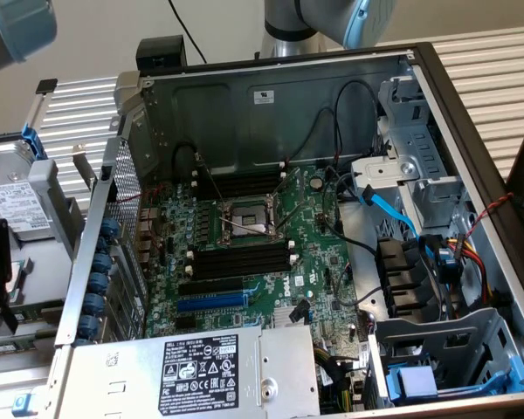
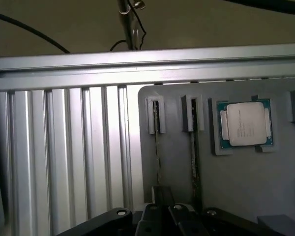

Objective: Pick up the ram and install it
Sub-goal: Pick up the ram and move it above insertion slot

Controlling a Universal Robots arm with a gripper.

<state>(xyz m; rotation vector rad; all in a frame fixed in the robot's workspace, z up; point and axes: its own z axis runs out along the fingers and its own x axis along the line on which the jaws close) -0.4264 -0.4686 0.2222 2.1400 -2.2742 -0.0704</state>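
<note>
Gripper shut, ram parked in its tray right by the fingertips

The gripper [image 2: 163, 212] has its fingers [image 2: 162, 196] pressed together. The ram [image 2: 159, 147] stands on edge in a slot of the grey tray [image 2: 236, 187], its near end right at the fingertips; can't tell if they touch. A second stick [image 2: 194, 152] sits in the neighbouring slot, with a CPU [image 2: 246, 125] in a recess past that. The tray rests on the ribbed table [image 2: 64, 157]. In the exterior view, the open case [image 1: 271, 96] shows the motherboard [image 1: 323, 253] and its black memory slots [image 1: 244, 259].
</note>
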